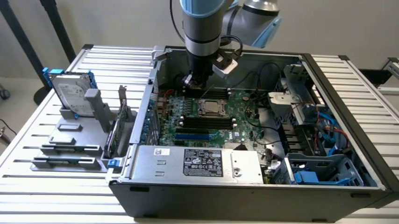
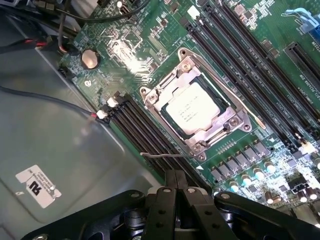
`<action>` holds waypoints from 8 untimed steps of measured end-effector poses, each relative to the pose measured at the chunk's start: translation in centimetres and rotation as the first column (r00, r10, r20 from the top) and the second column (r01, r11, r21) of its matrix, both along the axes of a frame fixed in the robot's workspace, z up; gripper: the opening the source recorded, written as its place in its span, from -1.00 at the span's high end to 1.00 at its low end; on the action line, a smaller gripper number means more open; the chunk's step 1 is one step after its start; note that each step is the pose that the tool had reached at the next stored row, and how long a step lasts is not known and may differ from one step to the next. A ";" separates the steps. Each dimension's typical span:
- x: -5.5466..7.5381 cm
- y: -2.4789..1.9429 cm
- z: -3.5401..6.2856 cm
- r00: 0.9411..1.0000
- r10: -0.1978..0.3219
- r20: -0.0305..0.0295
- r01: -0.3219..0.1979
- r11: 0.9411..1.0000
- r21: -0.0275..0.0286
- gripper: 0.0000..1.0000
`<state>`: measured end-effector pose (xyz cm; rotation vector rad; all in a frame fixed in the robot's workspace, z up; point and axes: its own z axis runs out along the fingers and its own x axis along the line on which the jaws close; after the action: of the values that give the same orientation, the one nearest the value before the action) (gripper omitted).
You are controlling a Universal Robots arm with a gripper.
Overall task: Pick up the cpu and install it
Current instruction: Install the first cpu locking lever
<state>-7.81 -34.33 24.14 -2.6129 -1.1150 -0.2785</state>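
Observation:
The cpu (image 2: 192,110), a small square chip with a silver top plate, lies flat in its socket on the green motherboard (image 2: 150,45), with the metal socket frame (image 2: 235,122) around it. In the exterior view the cpu (image 1: 210,108) sits near the middle of the board inside the open computer case. My gripper (image 1: 196,87) hangs just above the board, slightly behind the socket toward the case's back wall. In the wrist view the gripper (image 2: 176,176) has its black fingers pressed together, shut, with nothing between them, over the dark memory slots (image 2: 145,130) beside the socket.
The case walls (image 1: 149,93) enclose the board. A grey power supply (image 1: 199,162) fills the front, and cables and drive bays (image 1: 311,116) stand at the exterior view's right. Outside, on the exterior view's left, stand a hard drive in a blue frame (image 1: 68,92) and grey plastic blocks (image 1: 68,140).

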 end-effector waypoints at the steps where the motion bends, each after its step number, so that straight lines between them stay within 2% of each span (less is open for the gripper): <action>1: 0.0 0.00 -0.18 1.000 -0.001 0.000 0.001 1.000 0.000 0.79; 8: 0.0 0.02 -1.46 1.000 -0.001 0.000 0.001 1.000 0.000 0.79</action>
<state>-7.81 -34.31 22.68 -2.6137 -1.1145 -0.2784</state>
